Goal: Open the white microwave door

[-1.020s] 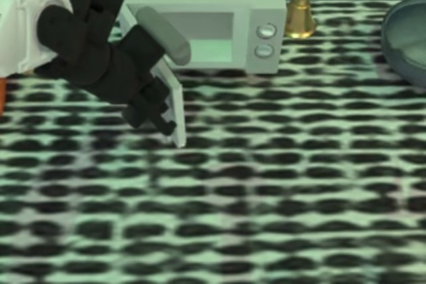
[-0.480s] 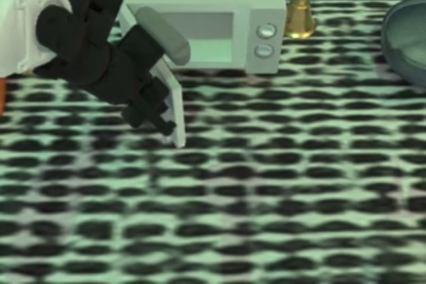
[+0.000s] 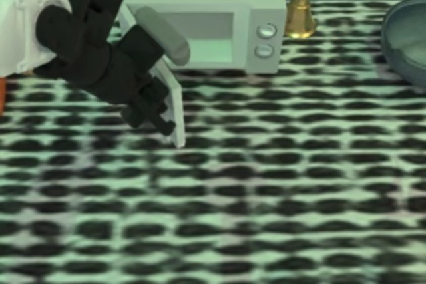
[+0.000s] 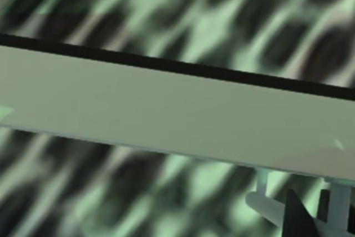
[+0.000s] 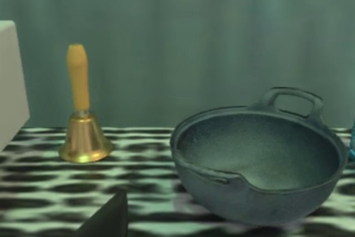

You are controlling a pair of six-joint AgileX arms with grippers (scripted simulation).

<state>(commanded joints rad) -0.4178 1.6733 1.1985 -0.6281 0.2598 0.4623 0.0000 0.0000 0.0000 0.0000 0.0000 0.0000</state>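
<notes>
At the table's far left I find the white microwave with the white microwave door swung wide toward the near side, my left gripper pinching the door's handle at its free edge, my right arm out of the top view.

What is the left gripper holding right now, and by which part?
The left gripper is at the free edge of the swung-open white microwave door, where its slim handle sits. The fingers appear shut on that handle. The right arm holds nothing.
</notes>
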